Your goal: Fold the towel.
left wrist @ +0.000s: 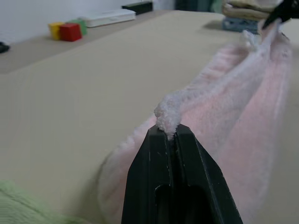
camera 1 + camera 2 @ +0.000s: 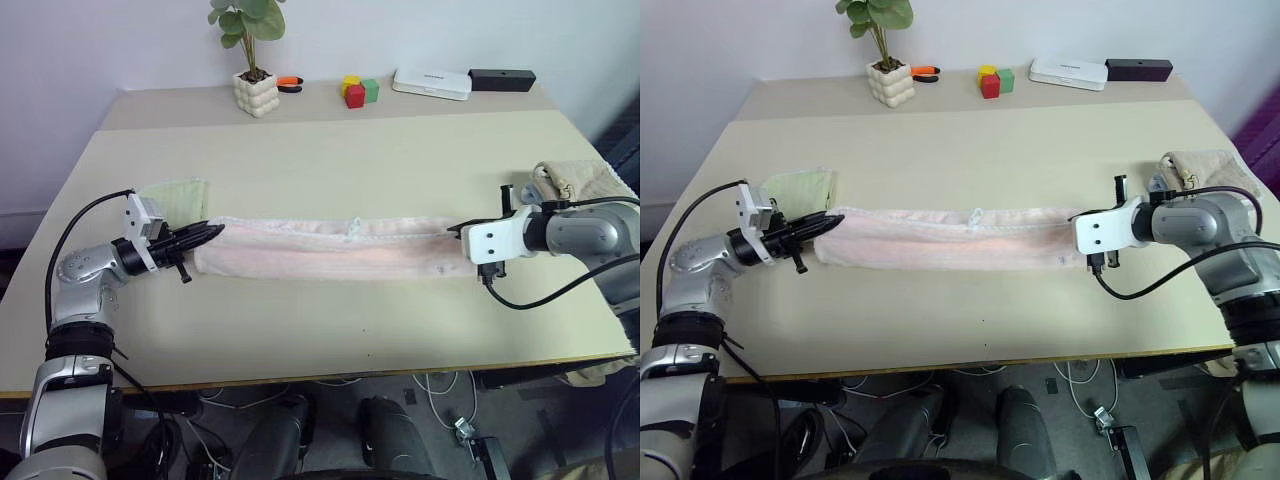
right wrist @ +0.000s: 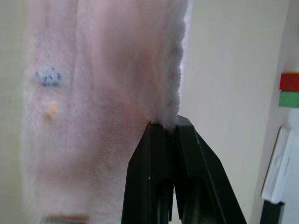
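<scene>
The towel is lying stretched in a long band across the table. The left gripper and right gripper are each pinching one end, jaws clamped tight on the edge.

Bare desk lies open ahead of my stretched towel and on its near side too, while a green cloth crowds my left claw and a beige towel my right claw.
</scene>
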Available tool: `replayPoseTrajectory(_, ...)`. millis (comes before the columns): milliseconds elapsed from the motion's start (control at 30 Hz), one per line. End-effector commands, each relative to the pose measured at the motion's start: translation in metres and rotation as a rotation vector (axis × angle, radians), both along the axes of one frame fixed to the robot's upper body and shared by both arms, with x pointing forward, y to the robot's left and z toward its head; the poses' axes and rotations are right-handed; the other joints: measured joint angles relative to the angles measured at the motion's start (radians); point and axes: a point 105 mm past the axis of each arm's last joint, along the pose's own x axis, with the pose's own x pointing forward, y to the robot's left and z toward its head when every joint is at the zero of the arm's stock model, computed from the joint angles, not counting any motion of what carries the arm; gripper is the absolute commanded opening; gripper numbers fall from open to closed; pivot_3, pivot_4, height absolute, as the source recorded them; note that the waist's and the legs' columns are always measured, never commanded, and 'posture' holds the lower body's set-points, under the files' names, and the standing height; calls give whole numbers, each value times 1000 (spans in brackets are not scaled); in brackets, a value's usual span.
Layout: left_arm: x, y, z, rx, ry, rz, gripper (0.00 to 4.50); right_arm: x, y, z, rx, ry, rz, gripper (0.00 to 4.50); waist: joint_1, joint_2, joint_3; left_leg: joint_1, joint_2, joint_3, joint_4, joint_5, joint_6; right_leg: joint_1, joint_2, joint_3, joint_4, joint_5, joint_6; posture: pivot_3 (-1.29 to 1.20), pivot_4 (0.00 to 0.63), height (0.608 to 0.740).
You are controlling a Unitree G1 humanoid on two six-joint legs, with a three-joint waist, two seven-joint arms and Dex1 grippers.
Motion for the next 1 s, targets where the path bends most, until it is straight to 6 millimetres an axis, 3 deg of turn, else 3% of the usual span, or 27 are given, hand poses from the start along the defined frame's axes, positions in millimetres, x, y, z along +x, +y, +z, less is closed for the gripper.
replayPoseTrajectory(33,3,4,8,-15,-30,46,0,11,4,13,6,-63,13,76,0,0,0,0,0,0,0,0,0,0,0,0,0,0,0,0,150,740)
replayPoseTrajectory(367,9,6,3,3,-33,97,0,32,0,12,16,-88,-17,76,-1,0,0,0,0,0,0,1,-1,0,0,0,1,0,0,0,150,740)
replayPoseTrajectory(700,19,7,-5,-45,41,158,0,39,2,-6,38,-63,-36,76,-6,0,0,0,0,0,0,2,-4,0,1,0,1,0,0,0,150,740)
replayPoseTrajectory(800,21,3,-9,-53,81,150,862,40,5,-9,78,-36,-48,0,-6,0,0,0,0,0,0,2,-4,0,1,0,1,0,0,0,150,740)
replayPoseTrajectory(933,23,1,-7,-26,48,161,2768,43,6,-5,101,-46,-66,1300,-5,0,0,0,0,0,0,3,-4,0,1,0,1,0,0,0,150,740)
replayPoseTrajectory(1000,23,1,-4,-44,40,162,3808,45,6,-2,107,-62,-70,2320,-5,0,0,0,0,0,0,3,-4,0,1,0,1,0,0,0,150,740)
